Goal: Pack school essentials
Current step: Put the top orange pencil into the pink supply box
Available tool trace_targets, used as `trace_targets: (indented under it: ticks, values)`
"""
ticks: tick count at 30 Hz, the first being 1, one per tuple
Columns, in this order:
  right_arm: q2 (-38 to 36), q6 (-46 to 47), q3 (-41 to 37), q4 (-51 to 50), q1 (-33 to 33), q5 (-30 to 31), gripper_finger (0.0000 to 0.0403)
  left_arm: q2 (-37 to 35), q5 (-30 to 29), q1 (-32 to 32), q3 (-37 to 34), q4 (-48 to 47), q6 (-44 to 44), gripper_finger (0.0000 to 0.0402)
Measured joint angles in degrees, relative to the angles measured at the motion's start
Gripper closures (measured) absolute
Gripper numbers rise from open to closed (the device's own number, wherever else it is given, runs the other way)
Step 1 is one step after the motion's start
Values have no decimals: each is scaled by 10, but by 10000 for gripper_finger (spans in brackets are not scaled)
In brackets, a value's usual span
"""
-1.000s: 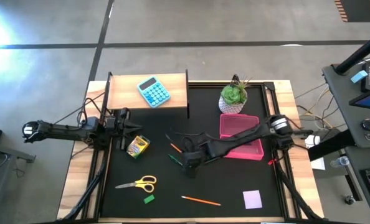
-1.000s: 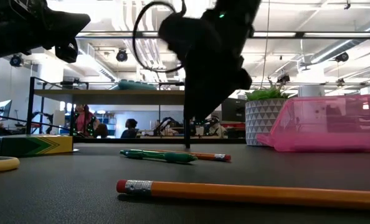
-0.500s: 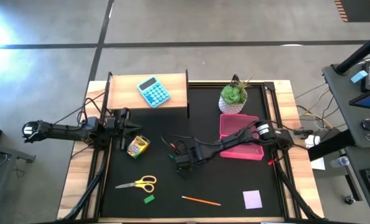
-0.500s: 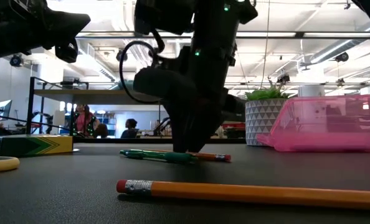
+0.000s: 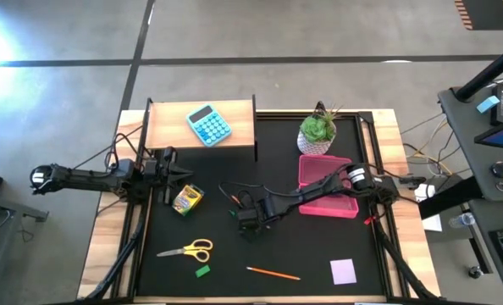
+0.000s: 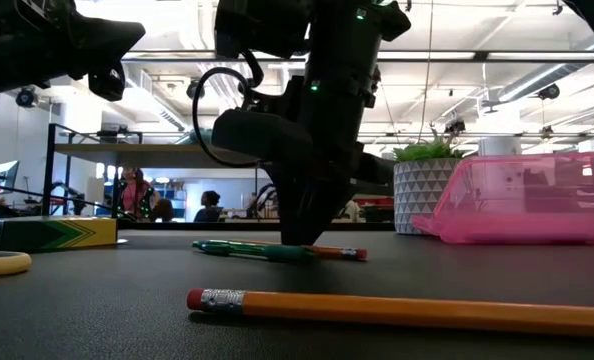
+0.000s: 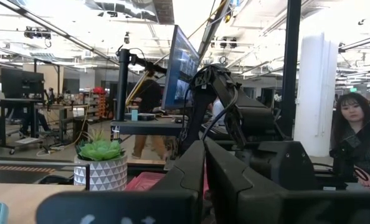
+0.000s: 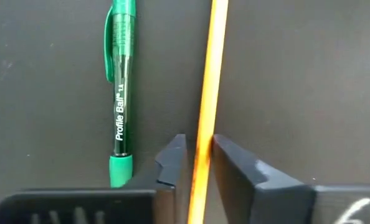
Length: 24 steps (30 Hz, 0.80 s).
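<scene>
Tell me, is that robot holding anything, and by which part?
The right gripper has its jaws open around an orange pencil, not yet gripping it; the left gripper holds nothing.

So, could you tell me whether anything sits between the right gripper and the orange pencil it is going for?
Nothing visible does. The right gripper is down on the mat with its fingers either side of the orange pencil. The green pen lies alongside, outside the fingers.

two orange pencils [image 5: 273, 273] [image 8: 205, 118], one green pen [image 8: 121, 93], one scissors [image 5: 189, 250], one eraser [image 5: 202, 271], one crayon box [image 5: 186, 199], one notepad [image 5: 343, 271].
</scene>
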Motion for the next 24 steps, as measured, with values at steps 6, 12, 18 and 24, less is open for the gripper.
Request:
trace_targets:
  ticks: [6, 12, 18, 24]
  values:
    - [-1, -11, 0, -1, -2, -1, 389, 0, 0, 0, 0, 0, 0, 402]
    - [-20, -49, 0, -30, -3, -12, 389, 0, 0, 0, 0, 0, 0, 402]
    - [-93, -97, 0, -73, -2, -10, 389, 0, 0, 0, 0, 0, 0, 402]
    - [-191, -151, -23, -117, -1, -4, 390, 1, 0, 0, 0, 1, 0, 402]
